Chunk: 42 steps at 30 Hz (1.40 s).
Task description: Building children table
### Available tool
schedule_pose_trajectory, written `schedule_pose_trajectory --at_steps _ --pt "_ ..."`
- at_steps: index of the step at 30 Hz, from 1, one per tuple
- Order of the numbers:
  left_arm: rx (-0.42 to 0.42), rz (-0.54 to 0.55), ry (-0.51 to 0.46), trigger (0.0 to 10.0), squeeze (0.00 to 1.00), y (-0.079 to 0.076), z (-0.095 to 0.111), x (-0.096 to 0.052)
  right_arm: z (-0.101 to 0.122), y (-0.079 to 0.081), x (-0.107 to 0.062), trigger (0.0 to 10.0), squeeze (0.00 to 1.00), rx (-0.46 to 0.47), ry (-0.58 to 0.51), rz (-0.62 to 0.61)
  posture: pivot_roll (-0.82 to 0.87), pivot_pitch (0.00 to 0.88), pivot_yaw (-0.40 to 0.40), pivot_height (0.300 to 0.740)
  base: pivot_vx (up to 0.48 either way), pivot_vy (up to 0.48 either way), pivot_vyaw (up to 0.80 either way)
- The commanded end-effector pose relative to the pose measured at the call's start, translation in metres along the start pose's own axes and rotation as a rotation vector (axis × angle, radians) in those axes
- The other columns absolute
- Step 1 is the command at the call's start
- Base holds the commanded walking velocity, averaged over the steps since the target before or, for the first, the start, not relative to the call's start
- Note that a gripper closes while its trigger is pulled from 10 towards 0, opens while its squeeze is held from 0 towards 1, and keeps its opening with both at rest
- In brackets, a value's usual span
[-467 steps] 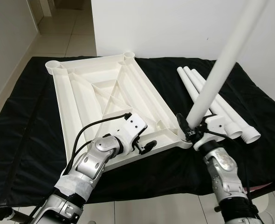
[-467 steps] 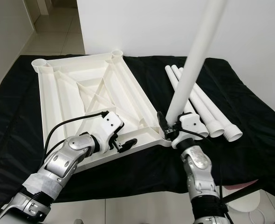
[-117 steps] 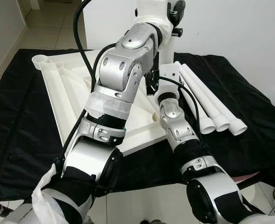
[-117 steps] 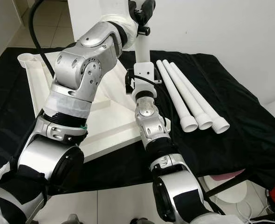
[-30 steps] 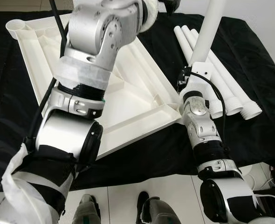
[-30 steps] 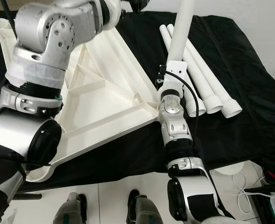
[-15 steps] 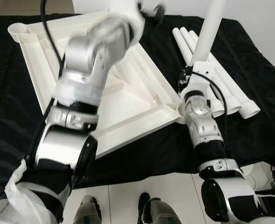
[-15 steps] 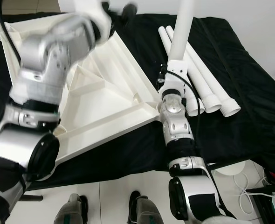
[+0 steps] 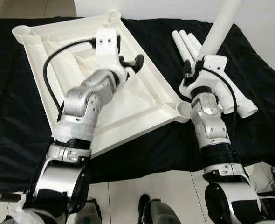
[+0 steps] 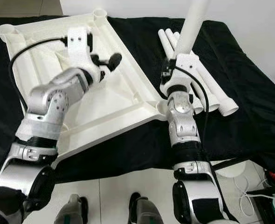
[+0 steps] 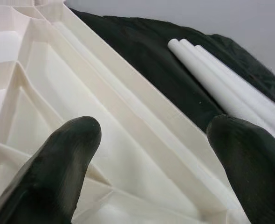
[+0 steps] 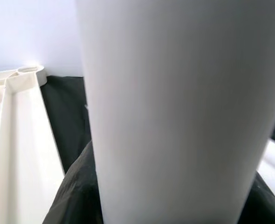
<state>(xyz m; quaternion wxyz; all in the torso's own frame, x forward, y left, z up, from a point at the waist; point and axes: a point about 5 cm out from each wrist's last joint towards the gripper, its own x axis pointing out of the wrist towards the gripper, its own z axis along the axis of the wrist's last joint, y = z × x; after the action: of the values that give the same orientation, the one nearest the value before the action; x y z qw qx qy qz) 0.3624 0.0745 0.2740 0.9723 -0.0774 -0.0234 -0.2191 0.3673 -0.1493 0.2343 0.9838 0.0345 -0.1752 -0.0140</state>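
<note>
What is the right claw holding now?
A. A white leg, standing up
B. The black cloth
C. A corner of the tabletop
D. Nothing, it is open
A: the right claw is shut on a white leg that rises steeply from it, beside the upturned tabletop.

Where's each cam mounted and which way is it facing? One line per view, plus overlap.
Left eye view: head, looking down at the upturned white plastic tabletop on the black cloth; both silver arms show, left gripper open above it.
Right eye view: same scene, shifted; right gripper holds the upright white plastic leg tube.
Left wrist view: between two black fingers, along the tabletop's ribs toward three lying white tubes.
Right wrist view: close against the held tube.
Shared: tabletop in all four.
</note>
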Motion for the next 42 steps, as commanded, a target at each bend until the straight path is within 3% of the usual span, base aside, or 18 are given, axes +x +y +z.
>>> schedule_pose_trajectory --at_steps 1,7,14,19,25,31,38,42 --pt "0.056 -0.174 -0.006 10.0 0.00 -0.011 -0.005 -0.004 0.006 -0.001 -0.004 10.0 0.00 0.040 -0.032 0.041 0.06 0.105 -0.047 0.740 0.000 0.000 0.00" --pt "0.080 -0.172 -0.006 10.0 0.00 -0.010 -0.019 -0.017 0.009 0.004 -0.021 10.0 0.00 0.057 -0.096 0.151 0.06 0.085 -0.051 0.740 0.000 0.000 0.00" --pt "0.143 -0.188 -0.041 10.0 0.00 -0.016 -0.038 -0.027 0.000 0.008 -0.035 10.0 0.00 0.067 -0.073 0.223 0.06 0.062 -0.056 0.740 0.000 0.000 0.00" --pt "0.152 -0.191 -0.057 10.0 0.00 -0.018 -0.047 -0.031 -0.007 0.008 -0.039 10.0 0.00 0.059 -0.047 0.240 0.06 0.040 -0.045 0.740 0.000 0.000 0.00" --pt "0.133 -0.160 -0.012 10.0 0.00 -0.015 -0.056 -0.030 -0.010 0.006 -0.040 10.0 0.00 0.037 -0.032 0.244 0.05 0.012 -0.016 0.740 0.000 0.000 0.00" --pt "0.132 -0.208 -0.033 10.0 0.00 -0.016 -0.059 -0.033 -0.009 0.005 -0.042 10.0 0.00 -0.004 -0.033 0.250 0.02 0.007 0.005 0.740 0.000 0.000 0.00" --pt "0.266 -0.418 0.046 10.0 0.00 -0.031 -0.094 -0.050 -0.027 -0.003 -0.055 10.0 0.00 -0.049 0.027 0.256 0.03 0.028 -0.022 0.740 0.000 0.000 0.00" --pt "0.287 -0.455 0.061 10.0 0.00 -0.033 -0.098 -0.055 -0.033 -0.003 -0.054 10.0 0.00 -0.054 0.047 0.259 0.04 0.040 -0.032 0.740 0.000 0.000 0.00"
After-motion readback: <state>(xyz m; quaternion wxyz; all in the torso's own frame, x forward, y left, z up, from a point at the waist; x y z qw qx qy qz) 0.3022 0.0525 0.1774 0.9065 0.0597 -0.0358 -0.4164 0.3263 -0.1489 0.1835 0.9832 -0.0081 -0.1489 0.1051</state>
